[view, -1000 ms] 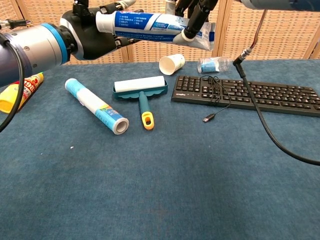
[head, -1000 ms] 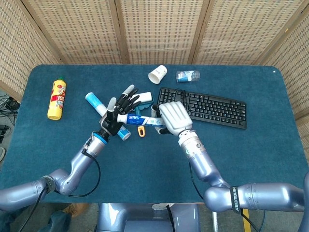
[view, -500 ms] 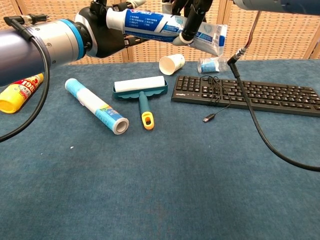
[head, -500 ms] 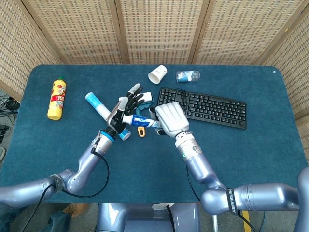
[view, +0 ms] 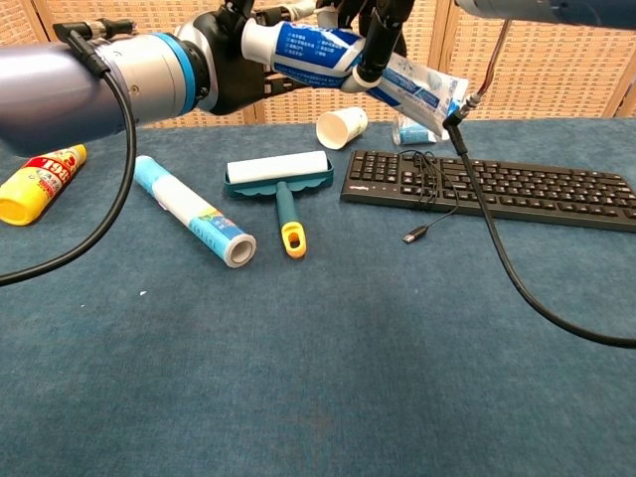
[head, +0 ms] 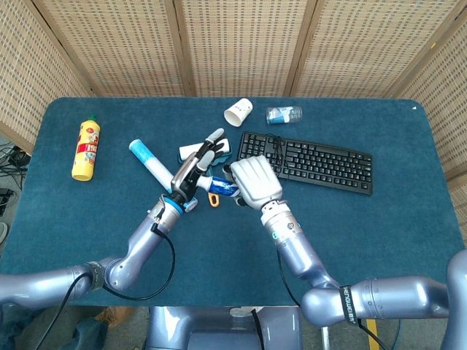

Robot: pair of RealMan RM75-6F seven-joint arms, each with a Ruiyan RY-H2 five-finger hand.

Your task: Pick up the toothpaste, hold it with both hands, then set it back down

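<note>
The toothpaste, a blue and white tube, hangs in the air above the table, tilted with its flat end lower on the right. My left hand is open at the cap end, with some fingers stretched out. My right hand grips the tube's middle from above. In the head view the toothpaste shows only as a short stretch between the left hand and the pale back of the right hand.
Under the hands lie a teal lint roller and a blue-white roll. A yellow bottle is at far left. A paper cup, a crushed plastic bottle, a black keyboard and its loose cable lie to the right.
The right hand, holding the toothpaste, has moved slightly to the left, and the open left hand to the right. The tube has tilted, its flat end sinking toward the keyboard side.
</note>
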